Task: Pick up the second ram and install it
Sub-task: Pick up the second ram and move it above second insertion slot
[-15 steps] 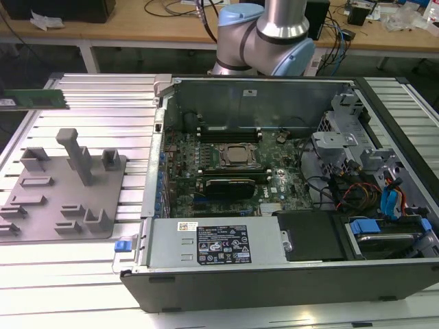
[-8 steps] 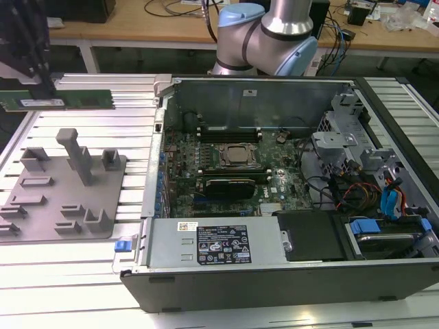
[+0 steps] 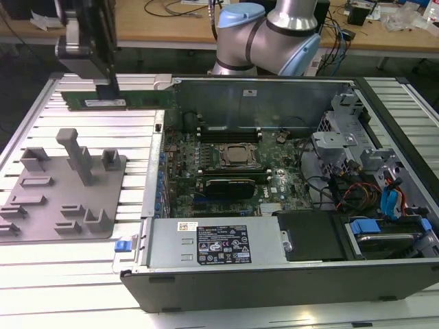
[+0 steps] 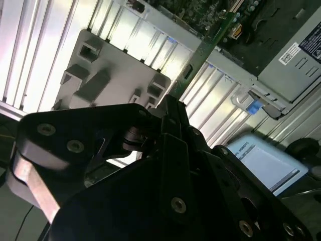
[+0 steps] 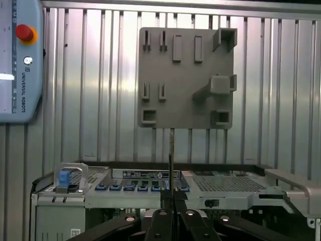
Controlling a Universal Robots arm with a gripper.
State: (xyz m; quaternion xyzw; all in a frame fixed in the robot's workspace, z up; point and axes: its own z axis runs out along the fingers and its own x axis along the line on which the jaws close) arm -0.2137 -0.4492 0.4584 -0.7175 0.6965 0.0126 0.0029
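Item: second ram (image 3: 130, 101), hanging level over the worktop (image 3: 62, 274) beside the computer case (image 3: 274, 288); tool (image 3: 112, 92) seemingly clenching its upper edge. Handling: needing square, level alignment with memory slots (image 3: 230, 135).

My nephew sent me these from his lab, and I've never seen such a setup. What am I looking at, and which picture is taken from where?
This is a robot arm, grey with blue joints, working beside an open computer case on a slatted metal table. The exterior view comes from a camera standing off the arm. Both wrist views come from cameras riding on the arm, close to its pincer. The pincer is shut on a thin green memory stick, held in the air at the exterior view's left of the case. The first wrist view shows the stick edge-on, so it looks like a thin line. A grey plastic plate with blocks and slots also lies on the table.
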